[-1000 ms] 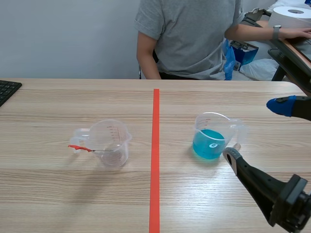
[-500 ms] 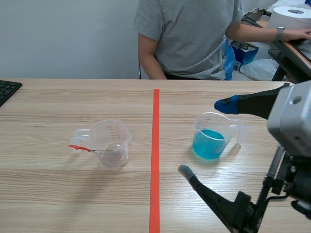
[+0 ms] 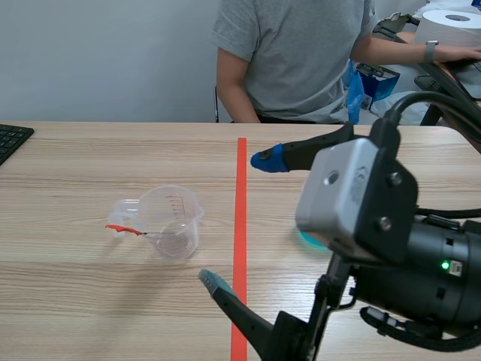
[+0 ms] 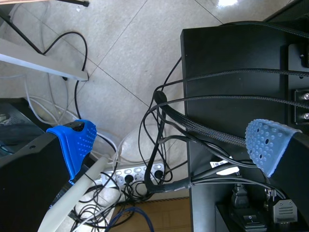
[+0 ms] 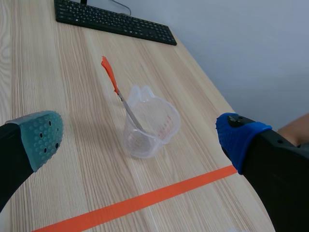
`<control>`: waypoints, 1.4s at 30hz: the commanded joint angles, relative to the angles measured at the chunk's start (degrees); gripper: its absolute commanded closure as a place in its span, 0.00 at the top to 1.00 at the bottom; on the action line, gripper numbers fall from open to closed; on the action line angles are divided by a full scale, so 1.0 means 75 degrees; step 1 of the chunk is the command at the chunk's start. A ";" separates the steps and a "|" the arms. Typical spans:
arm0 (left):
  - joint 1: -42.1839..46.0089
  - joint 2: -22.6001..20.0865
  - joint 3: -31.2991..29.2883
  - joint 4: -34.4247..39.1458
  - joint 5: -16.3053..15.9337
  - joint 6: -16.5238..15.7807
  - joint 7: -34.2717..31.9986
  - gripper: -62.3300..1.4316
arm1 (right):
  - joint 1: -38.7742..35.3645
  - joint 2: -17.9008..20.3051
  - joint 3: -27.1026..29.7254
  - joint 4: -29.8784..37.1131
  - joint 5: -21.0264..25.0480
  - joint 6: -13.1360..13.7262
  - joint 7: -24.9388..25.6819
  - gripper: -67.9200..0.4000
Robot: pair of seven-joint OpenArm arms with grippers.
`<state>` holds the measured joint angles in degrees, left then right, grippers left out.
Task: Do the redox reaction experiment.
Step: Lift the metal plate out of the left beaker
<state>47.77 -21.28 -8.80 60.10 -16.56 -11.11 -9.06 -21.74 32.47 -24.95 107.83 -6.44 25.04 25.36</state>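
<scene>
A clear measuring cup (image 3: 171,221) stands left of the tape line, with an orange-red-handled stirrer (image 3: 124,229) leaning in it. My right gripper (image 3: 240,220) is open and hangs over the tape line, pointing left at that cup. In the right wrist view the clear cup (image 5: 148,127) and the stirrer (image 5: 111,74) lie ahead of my open right gripper (image 5: 139,137), apart from both fingers. My right arm hides the cup of blue liquid (image 3: 307,239) except for a sliver. My left gripper (image 4: 171,145) is open and empty, off the table over the floor.
A person in a grey shirt (image 3: 293,53) sits across the table. A black keyboard (image 3: 11,139) lies at the far left edge, also seen as keyboard (image 5: 113,21). A white roll (image 3: 449,26) sits back right. Cables (image 4: 159,145) and a black cabinet (image 4: 241,63) are under the left gripper.
My right arm has swung left from beside the blue-liquid cup to the tape line and now covers that cup. Its fingers stay open. The clear cup has not moved.
</scene>
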 commanded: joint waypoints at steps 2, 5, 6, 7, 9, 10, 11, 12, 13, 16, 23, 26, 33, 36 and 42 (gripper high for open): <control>0.0082 -0.0023 -0.0050 0.0093 -0.0044 -0.0020 -0.0050 1.00 | 0.0294 -0.0146 -0.0227 -0.0265 -0.0079 -0.0093 0.0006 1.00; 0.0082 -0.0023 -0.0050 0.0093 -0.0044 -0.0023 -0.0052 1.00 | 0.0577 -0.0318 -0.0548 -0.0589 -0.0184 -0.0262 0.0009 1.00; 0.0082 -0.0023 -0.0044 0.0093 -0.0044 -0.0052 -0.0058 1.00 | 0.0670 -0.0382 -0.0644 -0.0702 -0.0221 -0.0274 0.0009 1.00; 0.0079 -0.0023 -0.0026 0.0096 -0.0044 -0.0128 -0.0085 1.00 | 0.0766 -0.0449 -0.0746 -0.0804 -0.0274 -0.0344 0.0009 1.00; 0.0079 -0.0023 -0.0023 0.0102 -0.0044 -0.0259 -0.0082 1.00 | 0.0968 -0.0595 -0.0947 -0.1011 -0.0358 -0.0463 0.0009 1.00; 0.0082 -0.0023 -0.0023 0.0102 -0.0044 -0.0262 -0.0082 1.00 | 0.1070 -0.0662 -0.1040 -0.1119 -0.0417 -0.0460 0.0009 1.00; 0.0082 -0.0023 -0.0023 0.0102 -0.0044 -0.0262 -0.0082 1.00 | 0.1174 -0.0731 -0.1139 -0.1218 -0.0495 -0.0463 0.0006 1.00; 0.0082 -0.0023 -0.0023 0.0102 -0.0044 -0.0262 -0.0079 1.00 | 0.1274 -0.0807 -0.1244 -0.1326 -0.0565 -0.0493 0.0009 1.00; 0.0082 -0.0023 -0.0023 0.0102 -0.0044 -0.0259 -0.0079 1.00 | 0.1364 -0.0883 -0.1338 -0.1428 -0.0644 -0.0495 0.0009 1.00; 0.0082 -0.0023 -0.0026 0.0102 -0.0044 -0.0262 -0.0079 1.00 | 0.1649 -0.1105 -0.1638 -0.1714 -0.0723 -0.0632 0.0006 1.00; 0.0082 -0.0020 -0.0026 0.0102 -0.0044 -0.0283 -0.0073 1.00 | 0.2296 -0.1588 -0.2259 -0.2189 -0.0976 -0.0831 -0.0029 1.00; 0.0082 -0.0012 -0.0026 0.0099 -0.0044 -0.0283 -0.0073 1.00 | 0.2565 -0.1786 -0.2492 -0.2425 -0.0976 -0.0836 -0.0102 1.00; 0.0085 0.0079 -0.0029 0.0099 -0.0041 -0.0283 -0.0050 0.93 | 0.3037 -0.2221 -0.2728 -0.2958 -0.0976 -0.1032 -0.0219 1.00; 0.0085 0.0079 -0.0029 0.0099 -0.0041 -0.0283 -0.0050 0.72 | 0.3209 -0.2372 -0.2795 -0.3133 -0.0976 -0.1032 -0.0289 1.00; 0.0085 0.0079 -0.0029 0.0099 -0.0041 -0.0283 -0.0047 0.38 | 0.3346 -0.2515 -0.2844 -0.3209 -0.0976 -0.1029 -0.0344 0.84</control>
<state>47.77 -21.08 -8.80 60.10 -16.58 -13.13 -9.06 2.37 13.69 -46.26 82.98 -14.15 17.58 22.39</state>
